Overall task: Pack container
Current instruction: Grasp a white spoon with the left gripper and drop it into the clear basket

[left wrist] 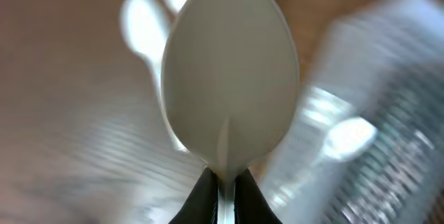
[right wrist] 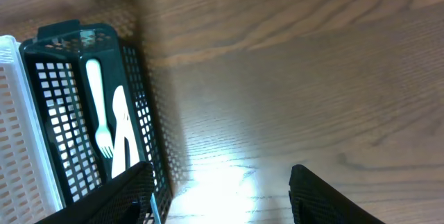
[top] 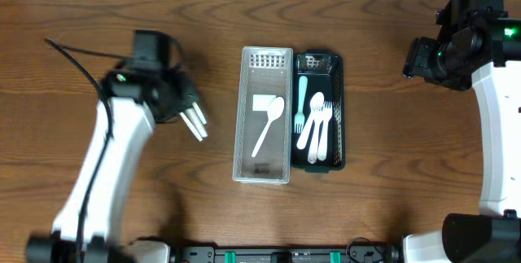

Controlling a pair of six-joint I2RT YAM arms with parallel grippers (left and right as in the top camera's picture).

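Note:
My left gripper [top: 186,107] is shut on a white plastic spoon [top: 196,123], left of the baskets and above the table. In the left wrist view the spoon's bowl [left wrist: 229,71] fills the frame, its neck pinched between the black fingers [left wrist: 223,193]; the background is blurred. A white basket [top: 244,116] holds a white spoon [top: 269,123] and a white square piece. Beside it, a dark green basket [top: 338,108] holds a teal fork [top: 300,100] and several white utensils. My right gripper [right wrist: 218,196] is open and empty over bare table, right of the green basket [right wrist: 139,99].
The two baskets stand side by side, touching, at the table's centre. The right arm [top: 464,43] is at the far right edge. A black cable [top: 77,59] trails behind the left arm.

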